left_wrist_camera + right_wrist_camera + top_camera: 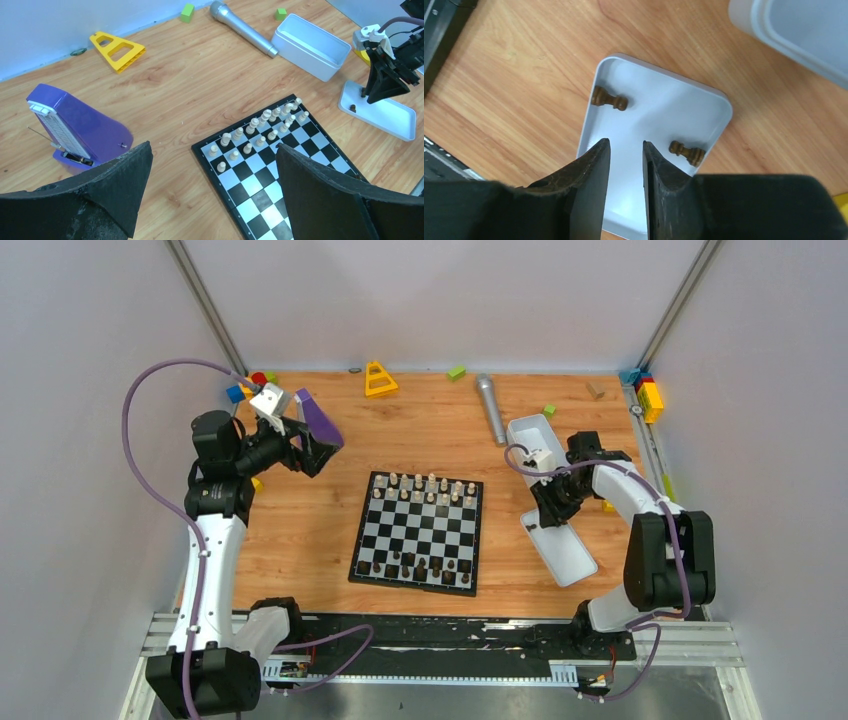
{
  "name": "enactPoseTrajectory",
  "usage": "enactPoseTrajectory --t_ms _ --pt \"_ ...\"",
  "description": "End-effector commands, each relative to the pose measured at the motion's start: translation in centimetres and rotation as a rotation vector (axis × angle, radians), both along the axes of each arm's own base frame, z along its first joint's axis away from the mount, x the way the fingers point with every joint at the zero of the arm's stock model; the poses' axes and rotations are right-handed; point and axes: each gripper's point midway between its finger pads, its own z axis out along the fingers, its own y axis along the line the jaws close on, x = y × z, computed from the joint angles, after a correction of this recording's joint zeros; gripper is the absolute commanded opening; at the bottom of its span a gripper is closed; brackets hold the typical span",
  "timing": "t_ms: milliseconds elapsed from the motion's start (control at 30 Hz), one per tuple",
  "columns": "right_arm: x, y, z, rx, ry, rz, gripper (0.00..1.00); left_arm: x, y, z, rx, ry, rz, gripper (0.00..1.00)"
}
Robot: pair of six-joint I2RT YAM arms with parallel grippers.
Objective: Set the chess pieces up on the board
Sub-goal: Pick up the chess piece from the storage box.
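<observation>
Partly, the tray point(664, 100) is hidden by the right gripper point(625, 149) (narrowly parted, empty); two dark pieces point(609, 98) are seen lying inside. Cream and dark rows are set on the board point(418, 530), mid-way across the desk point(300, 530). The left gripper point(214, 150) is spread wide.

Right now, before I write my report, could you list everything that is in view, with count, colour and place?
board: one, black and white, table centre
cream chess pieces: too small to count, two rows, board's far edge
dark chess pieces on board: too small to count, brown, board's near edge
dark chess pieces in tray: two, brown, lying on their sides
tray: one, white, right of board
bin: one, white, beyond tray
microphone: one, silver, far side
metronome: one, purple, left of board
triangle: one, yellow, far edge
green blocks: two, far side
mixed blocks: several, many colours, far corners
left end effector: open, empty
right end effector: narrowly open, empty, above tray
</observation>
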Motion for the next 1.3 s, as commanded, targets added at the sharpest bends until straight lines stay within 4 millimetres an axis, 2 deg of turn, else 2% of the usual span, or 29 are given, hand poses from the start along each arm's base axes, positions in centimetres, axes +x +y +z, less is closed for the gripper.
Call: enactPoseTrajectory --t_ms 0,200,600,1033,1267 --pt "1.9 -1.4 0.5 -0.064 -0.111 0.042 0.31 0.1 -0.1 0.5 -0.006 -0.03 -0.014 1.0" --pt "2.1 -3.0 0.0 -0.159 -0.131 0.107 0.35 0.1 -0.1 0.5 -0.004 -0.034 -0.015 1.0" --pt "2.6 -3.5 -0.6 -0.221 -0.143 0.229 0.4 0.3 0.1 0.1 0.004 -0.035 -0.007 1.0" --pt "2.0 -3.7 -2.7 -0.287 -0.072 0.317 0.42 0.5 0.4 0.0 0.015 -0.039 0.006 1.0" --pt "1.1 -4.9 -3.0 -0.365 -0.048 0.347 0.43 0.5 0.4 -0.1 0.02 -0.04 0.005 1.0"
